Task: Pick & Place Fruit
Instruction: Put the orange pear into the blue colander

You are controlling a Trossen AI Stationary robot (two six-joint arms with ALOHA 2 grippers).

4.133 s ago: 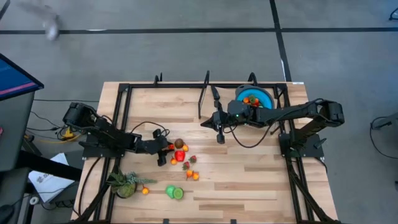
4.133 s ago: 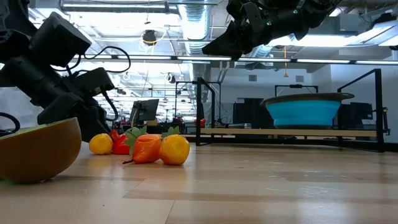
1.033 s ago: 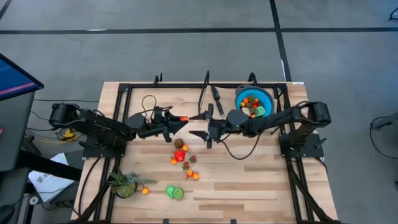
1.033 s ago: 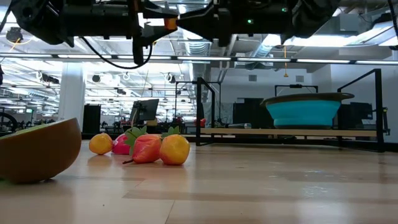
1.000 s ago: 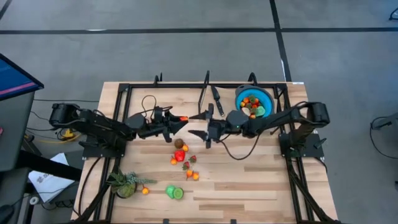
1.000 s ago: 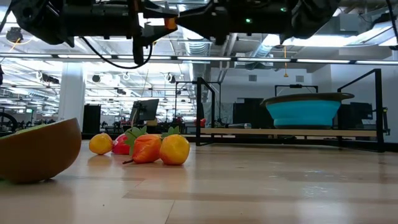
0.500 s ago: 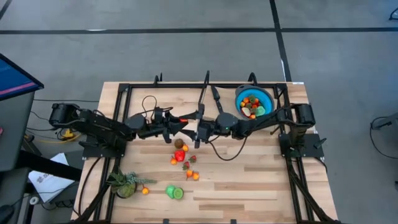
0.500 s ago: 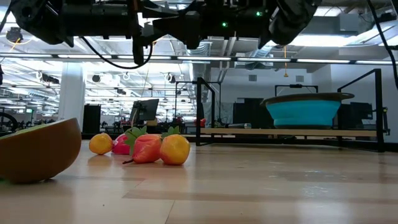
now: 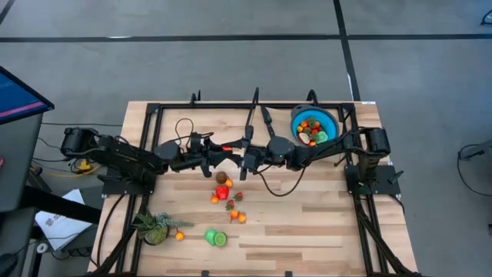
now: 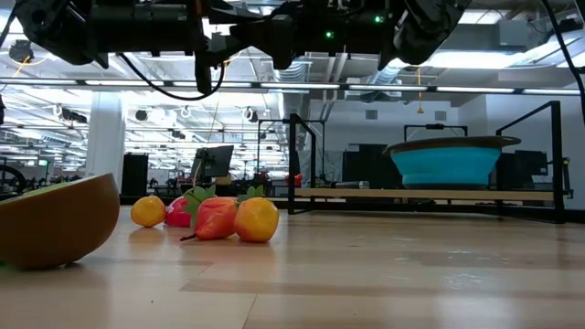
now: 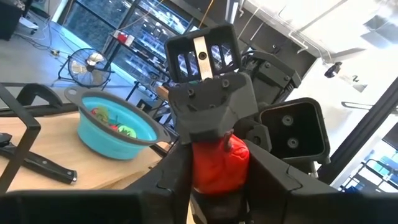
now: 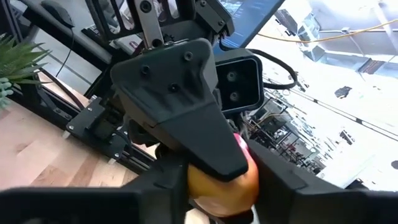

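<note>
Red-and-orange, a small toy fruit [image 11: 219, 163] sits in mid-air above the table's middle, pinched by the left gripper [image 9: 223, 148], while the right gripper [image 9: 244, 157] meets it nose to nose, its fingers bracketing the same fruit; whether they grip I cannot tell. The blue bowl [image 9: 327, 120] lies behind the right arm.

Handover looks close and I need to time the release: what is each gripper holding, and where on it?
One small red-and-orange toy fruit sits between both grippers above mid-table. The left gripper and right gripper meet on it, fingers against its opposite sides.
</note>
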